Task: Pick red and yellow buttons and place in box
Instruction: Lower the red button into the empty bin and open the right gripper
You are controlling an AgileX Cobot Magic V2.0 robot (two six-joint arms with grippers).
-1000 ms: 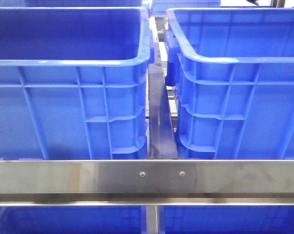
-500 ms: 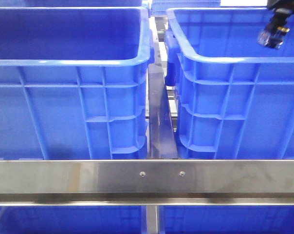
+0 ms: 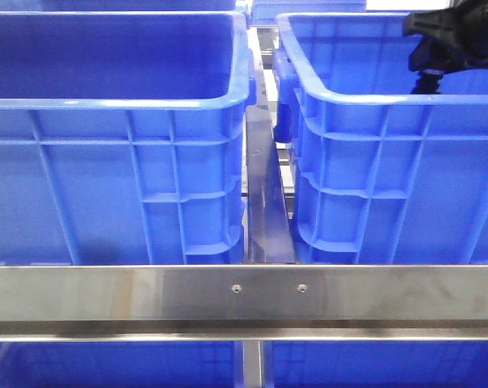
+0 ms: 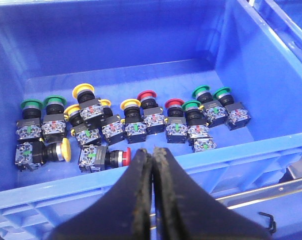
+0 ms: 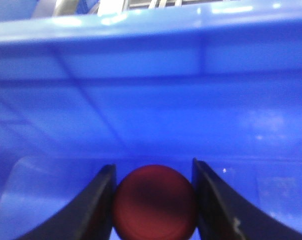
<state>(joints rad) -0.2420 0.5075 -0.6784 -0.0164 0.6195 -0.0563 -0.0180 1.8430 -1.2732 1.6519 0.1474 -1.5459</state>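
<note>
A: Progress?

B: Partway, I'd judge. The right gripper has its fingers closed on a red button, the dome sitting squarely between them, and it hangs over the right-hand box, whose blue inner wall fills the wrist view beyond the fingertips. The release looks like the step in hand; the button isn't down yet.

A: And the yellow one?

B: Not yet picked, as far as I can tell. Ahead of the left gripper, whose fingers are pressed together on nothing, a supply crate holds a scatter of push buttons: a yellow button and several like it, more red ones, green buttons to both sides. So yellow remains, and perhaps further reds.

A: Surroundings?

B: Both front crates stand on a metal frame, a steel rail crossing in front of them and a narrow gap between them. Whether the box below the right gripper holds anything already, I cannot see.
</note>
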